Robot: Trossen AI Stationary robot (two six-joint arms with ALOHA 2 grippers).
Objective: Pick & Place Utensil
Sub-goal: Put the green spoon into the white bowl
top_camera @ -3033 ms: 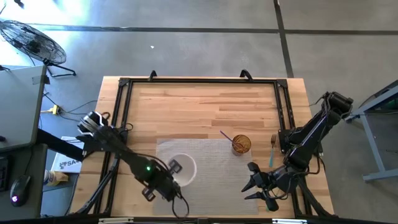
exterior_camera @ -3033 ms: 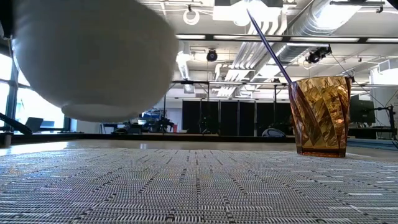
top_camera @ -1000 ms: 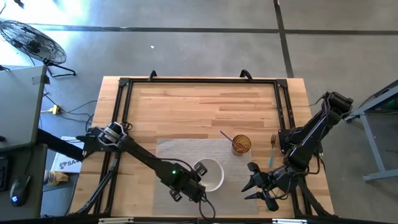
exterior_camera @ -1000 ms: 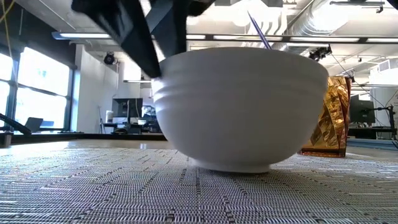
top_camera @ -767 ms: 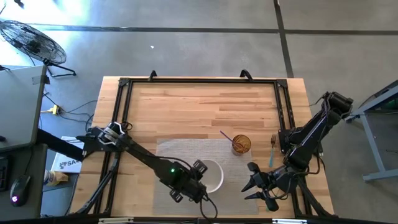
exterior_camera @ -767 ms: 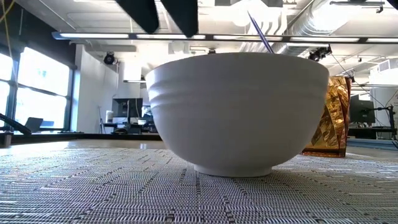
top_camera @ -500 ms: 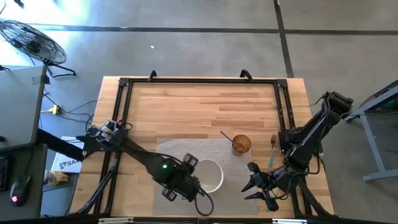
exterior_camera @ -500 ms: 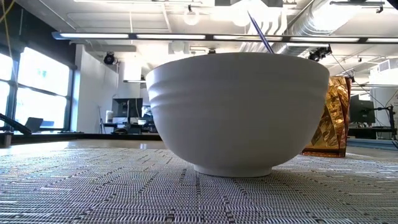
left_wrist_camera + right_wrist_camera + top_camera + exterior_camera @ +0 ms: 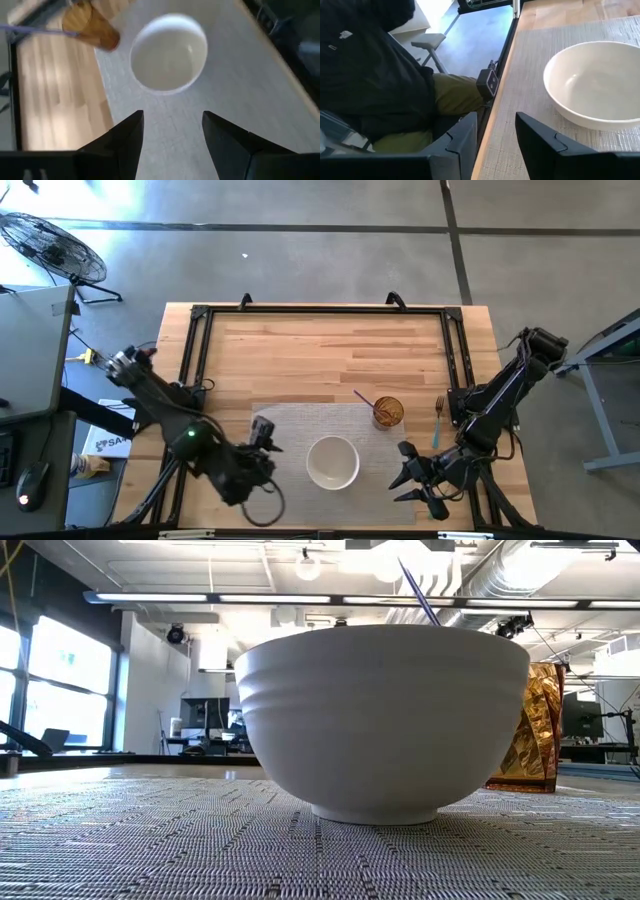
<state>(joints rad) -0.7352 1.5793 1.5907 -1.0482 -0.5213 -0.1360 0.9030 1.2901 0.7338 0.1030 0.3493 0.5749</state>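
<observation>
A white bowl stands on its foot on the grey woven mat; it fills the low view. Behind it stands an amber cup with a thin purple stick leaning in it. A fork with a teal handle lies on the wood, right of the mat. My left gripper hovers open over the mat's left part, left of the bowl. My right gripper waits open near the mat's near right corner, pointing at the bowl.
A black frame rail runs along the table's sides, close to the fork. A seated person in a dark jacket and olive trousers shows beyond the table's edge in the right wrist view. Bare wood lies toward the far edge.
My left gripper has let go of the bowl's rim, risen out of the low view and drawn back toward the table's left edge. The bowl has come down to stand on the mat. The right arm has kept still.
</observation>
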